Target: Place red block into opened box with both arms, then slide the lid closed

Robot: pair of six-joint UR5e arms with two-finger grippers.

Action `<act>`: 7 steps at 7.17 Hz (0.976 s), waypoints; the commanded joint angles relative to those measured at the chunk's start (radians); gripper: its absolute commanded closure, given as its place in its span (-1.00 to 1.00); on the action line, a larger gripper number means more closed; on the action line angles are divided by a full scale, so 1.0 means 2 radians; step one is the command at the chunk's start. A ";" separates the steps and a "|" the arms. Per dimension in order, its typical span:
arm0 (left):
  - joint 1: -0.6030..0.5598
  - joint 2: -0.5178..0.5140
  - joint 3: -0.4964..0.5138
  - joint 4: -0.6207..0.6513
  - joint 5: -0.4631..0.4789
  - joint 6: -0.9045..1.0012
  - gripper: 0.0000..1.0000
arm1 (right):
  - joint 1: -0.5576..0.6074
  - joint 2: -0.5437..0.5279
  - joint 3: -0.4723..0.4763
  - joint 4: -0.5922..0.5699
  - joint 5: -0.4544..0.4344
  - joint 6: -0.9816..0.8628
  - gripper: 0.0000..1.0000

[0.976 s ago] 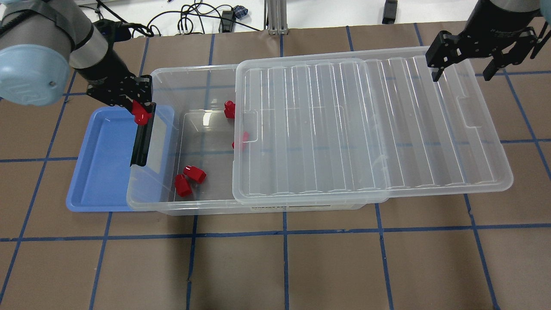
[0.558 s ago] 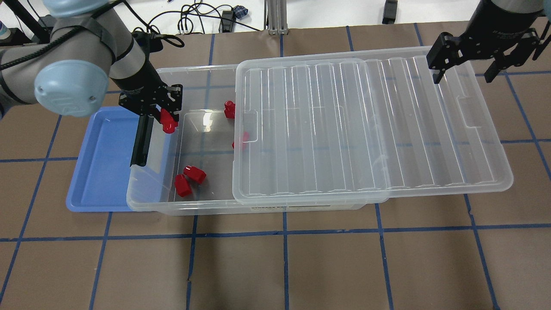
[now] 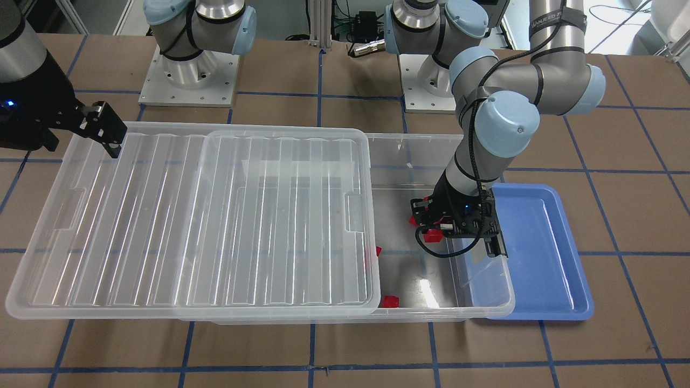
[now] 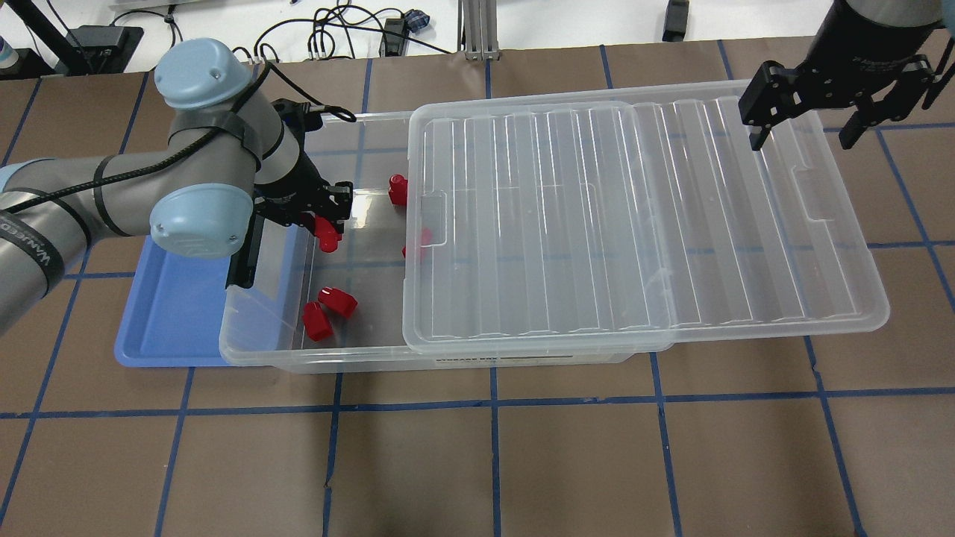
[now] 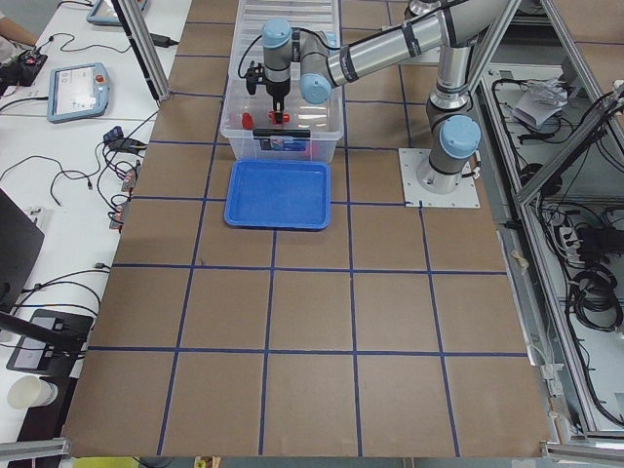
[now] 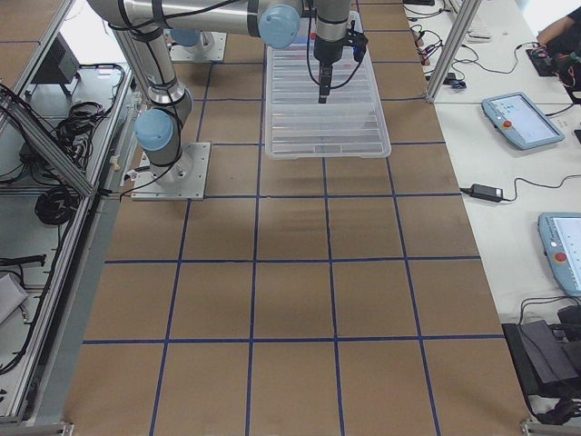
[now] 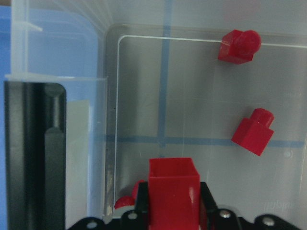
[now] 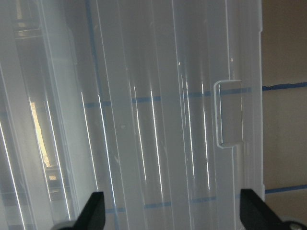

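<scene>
My left gripper (image 4: 325, 224) is shut on a red block (image 4: 327, 234) and holds it over the uncovered left part of the clear box (image 4: 358, 145), just inside the black latch bar (image 4: 242, 253). In the left wrist view the held red block (image 7: 173, 191) sits between the fingers, above the box floor. Several more red blocks lie in the box, two near its front wall (image 4: 337, 300) and one at the back (image 4: 398, 189). The ribbed clear lid (image 4: 642, 224) covers the rest of the box and overhangs to the right. Above the lid's far right end, my right gripper (image 4: 809, 127) hangs open and empty.
A shallow blue tray (image 4: 175, 298) lies against the box's left end, partly under the latch. A red block (image 4: 422, 242) shows dimly under the lid's left edge. Cables and a metal post stand beyond the table's back edge.
My left arm has swung right, carrying the red block from above the latch end to over the open box floor. The right gripper has stayed in place, open.
</scene>
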 commanded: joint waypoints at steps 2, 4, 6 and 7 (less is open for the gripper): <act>-0.007 -0.023 -0.008 0.009 0.001 -0.022 0.97 | 0.001 -0.001 0.000 0.000 -0.003 0.000 -1.00; -0.007 -0.041 -0.016 0.027 0.001 -0.015 0.97 | 0.001 -0.001 0.001 0.001 -0.004 0.000 -1.00; -0.007 -0.053 -0.018 0.043 0.001 -0.016 0.97 | 0.001 -0.001 0.001 0.001 -0.004 0.000 -1.00; -0.008 -0.056 -0.018 0.044 0.001 -0.012 0.84 | 0.001 -0.001 0.001 0.001 -0.004 0.000 -1.00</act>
